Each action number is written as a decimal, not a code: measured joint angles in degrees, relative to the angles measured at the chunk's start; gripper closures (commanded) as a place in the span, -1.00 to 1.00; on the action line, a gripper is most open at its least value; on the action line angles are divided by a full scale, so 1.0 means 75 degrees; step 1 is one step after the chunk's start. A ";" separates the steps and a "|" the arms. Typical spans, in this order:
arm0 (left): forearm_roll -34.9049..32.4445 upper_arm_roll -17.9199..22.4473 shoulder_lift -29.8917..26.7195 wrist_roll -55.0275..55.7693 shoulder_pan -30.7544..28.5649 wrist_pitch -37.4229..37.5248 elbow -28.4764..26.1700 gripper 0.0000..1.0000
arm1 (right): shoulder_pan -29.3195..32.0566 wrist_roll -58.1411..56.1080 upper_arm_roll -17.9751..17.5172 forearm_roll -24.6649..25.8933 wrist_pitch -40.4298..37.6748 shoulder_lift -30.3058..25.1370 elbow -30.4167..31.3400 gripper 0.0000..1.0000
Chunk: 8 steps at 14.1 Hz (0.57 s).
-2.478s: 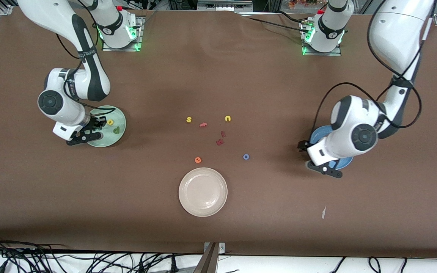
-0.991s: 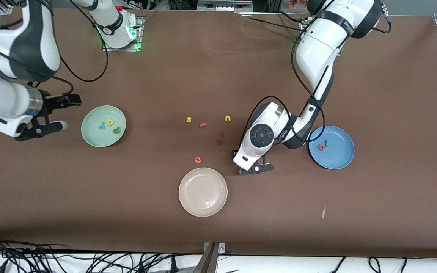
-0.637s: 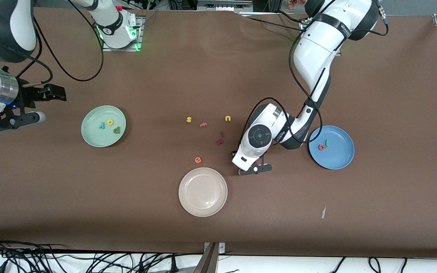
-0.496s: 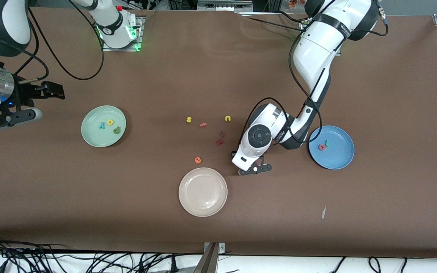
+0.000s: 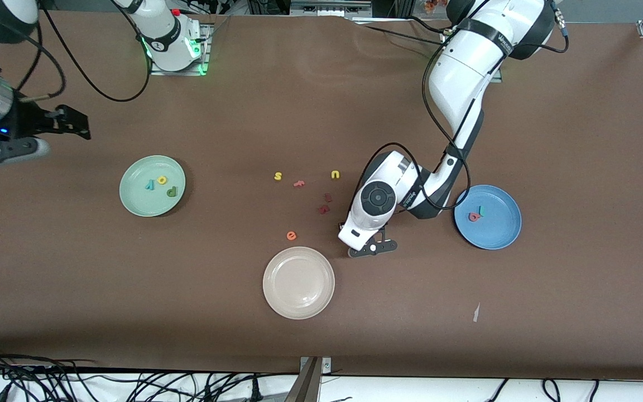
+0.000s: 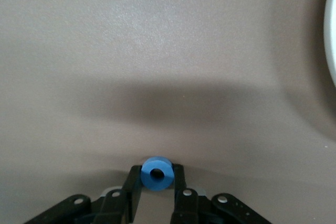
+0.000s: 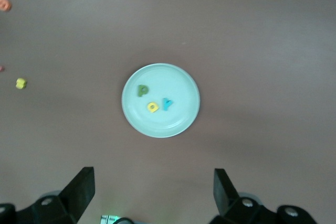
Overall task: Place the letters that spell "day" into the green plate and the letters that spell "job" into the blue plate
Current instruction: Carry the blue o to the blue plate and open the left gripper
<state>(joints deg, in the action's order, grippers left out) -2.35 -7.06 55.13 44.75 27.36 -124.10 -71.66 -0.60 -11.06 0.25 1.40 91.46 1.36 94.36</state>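
Observation:
The blue o [image 6: 156, 173] lies on the table between the cream plate and the blue plate [image 5: 499, 230], and my left gripper [image 5: 360, 235] [image 6: 156, 167] is down on it with a finger closing in on each side. The hand hides the o in the front view. In the blue plate lie the pink b [image 5: 473, 216] and teal j [image 5: 481, 211]. The green plate [image 5: 132, 201] [image 7: 137, 124] holds the green d [image 5: 171, 191], yellow a [image 5: 162, 180] and teal y [image 5: 149, 184]. My right gripper [image 5: 62, 139] [image 7: 153, 182] hangs open and empty, high over the table beside the green plate.
A cream plate [image 5: 298, 304] stands nearer the front camera than the loose letters: yellow s [image 5: 278, 176], pink f [image 5: 298, 183], yellow u [image 5: 335, 175], two dark red letters [image 5: 323, 209] and an orange e [image 5: 291, 235]. A white scrap [image 5: 475, 312] lies toward the front edge.
My left gripper's fingers are closing in on the blue o. The right arm has drawn up and away from the green plate toward its end of the table.

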 measured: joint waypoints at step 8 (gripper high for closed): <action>-0.0024 0.0121 -0.0299 -0.0999 -0.0344 0.0773 0.0225 0.64 | 0.0411 0.0510 -0.0057 -0.0160 -0.0126 -0.0441 -0.0028 -1.00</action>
<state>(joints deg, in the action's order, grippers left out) -2.54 -6.15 52.89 37.26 24.78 -118.30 -69.97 2.49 -7.24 -0.18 0.20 90.52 -1.95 94.15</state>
